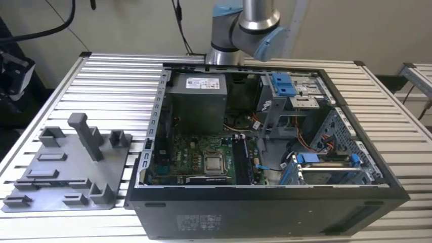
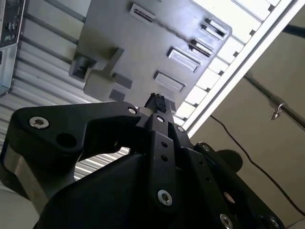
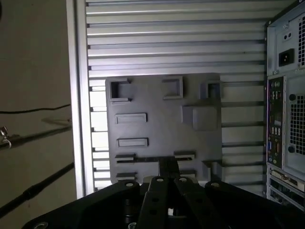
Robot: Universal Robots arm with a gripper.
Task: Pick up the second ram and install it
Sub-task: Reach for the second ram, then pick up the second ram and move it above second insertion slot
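Black gripper right up against the lens in both wrist views, its two fingers drawn close. I can make out no gap at the tips, and nothing is clamped between them. Its bulk blocks off one edge of the grey fixture plate beneath it.

On that plate a thin dark strip runs between two low brackets. That looks like the second ram, seen edge-on in the first wrist view, so chips and label can't be made out. The gripper's tips cover its middle; how high they hang over it, I can't tell.

Over to the exterior view: the plate lies on the slatted table at the exterior view's left, with a tall post upright on it. Just beside it, to the right, is the open computer case, motherboard and processor facing up. The case's near wall cuts off the board's near edge, and the slots right of the processor sit in shadow, hard to read. Power supply at the far side, blue drive brackets far right. The arm rises behind the case, cut off at the top.
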